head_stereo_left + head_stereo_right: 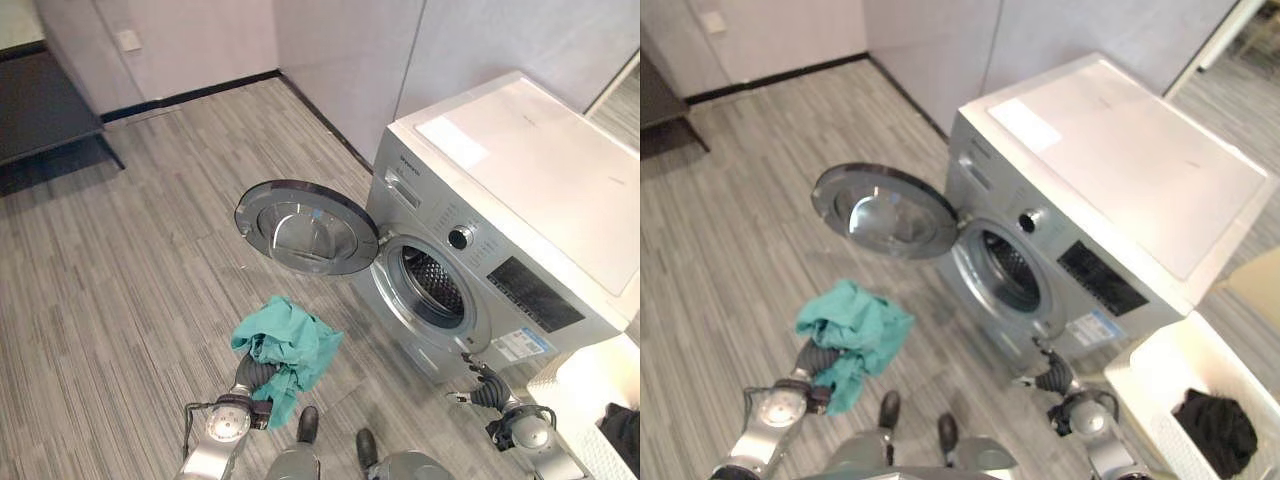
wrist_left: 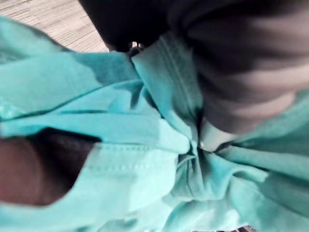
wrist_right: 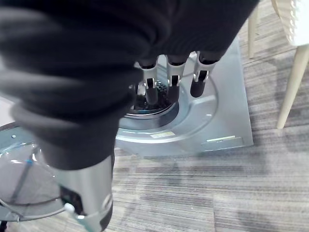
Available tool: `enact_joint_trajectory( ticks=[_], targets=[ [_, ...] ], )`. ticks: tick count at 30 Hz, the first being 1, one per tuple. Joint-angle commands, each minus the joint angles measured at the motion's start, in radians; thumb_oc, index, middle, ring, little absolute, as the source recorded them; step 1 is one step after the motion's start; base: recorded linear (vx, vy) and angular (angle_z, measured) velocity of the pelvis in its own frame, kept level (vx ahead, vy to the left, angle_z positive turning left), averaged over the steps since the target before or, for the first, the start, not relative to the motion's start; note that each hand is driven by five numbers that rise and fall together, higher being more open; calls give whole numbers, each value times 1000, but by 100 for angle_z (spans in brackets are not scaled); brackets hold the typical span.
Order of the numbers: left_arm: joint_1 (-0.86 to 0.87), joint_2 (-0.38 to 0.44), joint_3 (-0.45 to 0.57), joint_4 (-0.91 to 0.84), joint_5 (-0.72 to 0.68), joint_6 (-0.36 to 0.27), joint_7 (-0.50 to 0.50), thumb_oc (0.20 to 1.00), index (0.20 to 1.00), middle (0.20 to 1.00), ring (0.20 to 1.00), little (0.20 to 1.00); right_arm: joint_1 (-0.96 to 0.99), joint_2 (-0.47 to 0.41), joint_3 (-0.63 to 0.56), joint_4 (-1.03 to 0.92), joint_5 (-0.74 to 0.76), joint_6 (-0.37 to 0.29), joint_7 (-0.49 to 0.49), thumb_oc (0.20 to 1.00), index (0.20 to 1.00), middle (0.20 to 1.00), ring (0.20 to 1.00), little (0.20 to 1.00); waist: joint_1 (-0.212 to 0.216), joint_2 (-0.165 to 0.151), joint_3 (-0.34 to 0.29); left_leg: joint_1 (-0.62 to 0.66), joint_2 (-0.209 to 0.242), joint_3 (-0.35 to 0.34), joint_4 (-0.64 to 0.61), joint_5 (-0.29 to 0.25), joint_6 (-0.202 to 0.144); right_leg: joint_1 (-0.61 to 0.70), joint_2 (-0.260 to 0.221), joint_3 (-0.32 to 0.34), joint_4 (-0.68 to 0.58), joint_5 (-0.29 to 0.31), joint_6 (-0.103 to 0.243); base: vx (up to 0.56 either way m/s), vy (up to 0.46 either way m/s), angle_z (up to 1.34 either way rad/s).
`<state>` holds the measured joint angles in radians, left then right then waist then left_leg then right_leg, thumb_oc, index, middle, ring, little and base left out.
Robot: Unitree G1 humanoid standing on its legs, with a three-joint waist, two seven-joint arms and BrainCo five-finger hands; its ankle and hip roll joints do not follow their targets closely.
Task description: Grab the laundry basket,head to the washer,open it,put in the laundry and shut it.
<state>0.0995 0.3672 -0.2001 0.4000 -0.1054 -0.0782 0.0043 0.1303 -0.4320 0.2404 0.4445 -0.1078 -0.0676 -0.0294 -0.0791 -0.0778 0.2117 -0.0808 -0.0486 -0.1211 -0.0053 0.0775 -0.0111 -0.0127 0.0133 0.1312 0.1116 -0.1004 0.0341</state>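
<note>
- Landmark taken: the silver-grey front-loading washing machine [image 1: 500, 200], standing against the grey wall, its white top bare.
- The round glass-and-chrome washer door [image 1: 308, 228] is seen swung fully open to the machine's left side; the dark perforated drum opening [image 1: 432, 284] is exposed and looks empty.
- A crumpled turquoise cotton garment [image 1: 288, 345] is held in the air, in front of the machine and below the open door, well apart from the drum opening.
- The left hand [image 1: 255, 375] is closed round that garment; in the left wrist view the cloth [image 2: 125, 140] is bunched tight against the dark ribbed cover, the fingers mostly buried in it.
- The right hand [image 3: 171, 79] is held in front of the machine, below the drum opening; its fingers hang straight and relaxed with nothing between them.
- A white slatted plastic laundry basket [image 1: 1160, 375] stands to the right of the machine, with a black garment [image 1: 1215, 430] lying inside.
- Step judged in hand: loading. Fetching the basket, walking and opening the door appear done.
- Next move judged: the garment is to be carried rightward and forward to the drum opening, pushed past the rim, then released.
- Afterwards the black garment is left to be loaded and the door to be shut.
- Risk noted: trailing cloth could catch on the door or rim.
</note>
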Motion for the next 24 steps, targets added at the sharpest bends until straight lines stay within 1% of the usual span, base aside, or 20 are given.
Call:
enact_joint_trajectory(
  ticks=[1, 2, 3, 5, 6, 7, 8, 9, 10, 11, 13, 14, 15, 16, 17, 19, 21, 22, 23, 24],
  targets=[
    [11, 41, 18, -77, 1, -53, 3, 200, 200, 200, 200, 200, -43, -8, -20, -40, 6, -23, -7, 1000, 1000, 1000, 1000, 1000, 46, -43, -7, -15, -6, 34, 162, -170, 5, -34, 13, -4, -26, 59, 46, 21, 174, -116],
    [10, 48, 23, -78, 4, -52, 6, 200, 200, 200, 200, 200, -46, -6, -18, -39, 2, -21, -6, 1000, 1000, 1000, 1000, 1000, 47, -42, -6, -8, -3, 59, 163, -181, 13, -46, 16, 13, -5, 57, 51, -40, 308, -146],
    [19, 73, 62, -85, 4, -54, 29, 200, 200, 200, 200, 200, -87, 15, 1, -16, -17, -15, -1, 1000, 1000, 1000, 1000, 1000, 72, -43, 5, 44, 35, 233, 145, -224, 34, -138, -15, -57, 95, 78, 99, -37, 241, -153],
    [23, 73, 69, -88, 3, -51, 32, 200, 200, 200, 200, 200, -90, 25, -1, -22, -16, -13, 0, 1000, 1000, 1000, 1000, 1000, 80, -40, 6, 69, 55, 285, 139, -235, 29, -155, -71, -215, 83, 86, 103, -3, 85, -246],
    [22, 73, 69, -88, 3, -51, 32, 200, 200, 200, 200, 200, -90, 25, -1, -22, -16, -13, 0, 1000, 1000, 1000, 1000, 1000, 80, -42, 4, 66, 54, 284, 137, -231, 29, -157, -72, -215, 80, 89, 103, 84, -29, -316],
    [28, 71, 76, -86, 2, -48, 33, 200, 200, 200, 200, 200, -99, 26, 0, -15, -19, -13, -2, 1000, 1000, 1000, 1000, 1000, 95, -36, 2, 102, 75, 341, 131, -245, 25, -161, -127, -398, 68, 94, 83, 109, -56, -188],
    [30, 69, 79, -84, 1, -46, 33, 200, 200, 200, 200, 200, -100, 28, -1, -10, -17, -12, -4, 1000, 1000, 1000, 1000, 1000, 98, -34, 1, 119, 83, 360, 123, -249, 21, -162, -143, -466, 61, 96, 80, 115, -55, -24],
    [30, 69, 79, -84, 1, -46, 33, 200, 200, 200, 200, 200, -100, 28, -1, -10, -17, -12, -4, 1000, 1000, 1000, 1000, 1000, 98, -34, 1, 119, 83, 360, 122, -248, 21, -161, -143, -466, 60, 96, 80, 170, -65, -12],
    [32, 68, 83, -80, 0, -45, 33, 200, 200, 200, 200, 200, -95, 33, -3, -6, -18, -12, -5, 1000, 1000, 1000, 1000, 1000, 98, -24, -4, 144, 97, 361, 123, -274, 13, -156, -144, -496, 63, 71, 87, 157, -148, -98],
    [37, 60, 81, -72, 7, -43, 29, 200, 200, 200, 200, 200, -74, 32, -17, -6, -13, -13, -5, 1000, 1000, 1000, 1000, 1000, 82, -43, -6, 141, 90, 366, 147, -256, 9, -136, -129, -481, 5, 86, 70, 210, -217, -117],
    [41, 51, 83, -70, 5, -43, 26, 200, 200, 200, 200, 200, -69, 27, -20, 2, -12, -14, -8, 1000, 1000, 1000, 1000, 1000, 82, -47, -11, 135, 99, 370, 183, -245, 2, -116, -119, -475, -24, 98, 66, 150, -211, -26],
    [44, 45, 84, -66, 3, -39, 22, 200, 200, 200, 200, 200, -54, 20, -29, 9, -11, -12, -15, 1000, 1000, 1000, 1000, 1000, 83, -44, -17, 121, 140, 370, 285, -243, -28, -69, -89, -469, -69, 98, 61, 231, -238, 43],
    [50, 38, 89, -64, 0, -39, 21, 200, 200, 200, 200, 200, -45, 15, -31, 6, -9, -12, -16, 1000, 1000, 1000, 1000, 1000, 83, -45, -20, 122, 157, 376, 312, -235, -35, -51, -76, -469, -88, 102, 55, 287, -294, 35],
    [55, 36, 95, -62, -1, -40, 26, 200, 200, 200, 200, 200, -46, 10, -30, 11, -7, -12, -18, 1000, 1000, 1000, 1000, 1000, 91, -42, -23, 117, 168, 366, 349, -207, -40, -36, -63, -466, -102, 95, 50, 60, -164, -1],
    [59, 33, 97, -67, -6, -42, 29, 200, 200, 200, 200, 200, -53, 2, -29, 14, -6, -9, -16, 1000, 1000, 1000, 1000, 1000, 103, -50, -15, 87, 149, 348, 374, -168, -26, -34, -63, -458, -112, 107, 34, 19, -123, -11],
    [51, 17, 101, -56, -15, -44, 43, 200, 200, 200, 200, 200, -76, -8, -18, 25, -5, -10, -18, 1000, 1000, 1000, 1000, 1000, 130, -57, -9, 9, 80, 252, 385, -185, -12, -19, -59, -417, -128, 104, 35, 34, -77, -72],
    [53, 5, 107, -47, -20, -47, 52, 200, 200, 200, 200, 200, -81, -11, -17, 26, 2, -12, -18, 1000, 1000, 1000, 1000, 1000, 145, -58, -5, -8, 49, 213, 333, -229, -3, 2, -53, -383, -133, 96, 44, 115, -17, -62],
    [55, 3, 112, -44, -23, -49, 55, 200, 200, 200, 200, 200, -81, -14, -17, 28, 3, -14, -19, 1000, 1000, 1000, 1000, 1000, 152, -58, -4, -15, 35, 200, 306, -234, -3, 8, -51, -372, -133, 94, 48, 96, 7, -23],
    [59, 4, 117, -41, -24, -50, 59, 200, 200, 200, 200, 200, -84, -14, -14, 31, 4, -14, -19, 1000, 1000, 1000, 1000, 1000, 158, -60, -4, -34, 21, 179, 281, -215, -6, 7, -49, -360, -131, 93, 48, 50, 10, -14],
    [59, 4, 117, -40, -24, -51, 59, 200, 200, 200, 200, 200, -85, -14, -14, 32, 4, -14, -19, 1000, 1000, 1000, 1000, 1000, 159, -61, -4, -32, 21, 180, 278, -214, -5, 8, -49, -359, -131, 93, 49, 87, 3, -42]
  ],
)
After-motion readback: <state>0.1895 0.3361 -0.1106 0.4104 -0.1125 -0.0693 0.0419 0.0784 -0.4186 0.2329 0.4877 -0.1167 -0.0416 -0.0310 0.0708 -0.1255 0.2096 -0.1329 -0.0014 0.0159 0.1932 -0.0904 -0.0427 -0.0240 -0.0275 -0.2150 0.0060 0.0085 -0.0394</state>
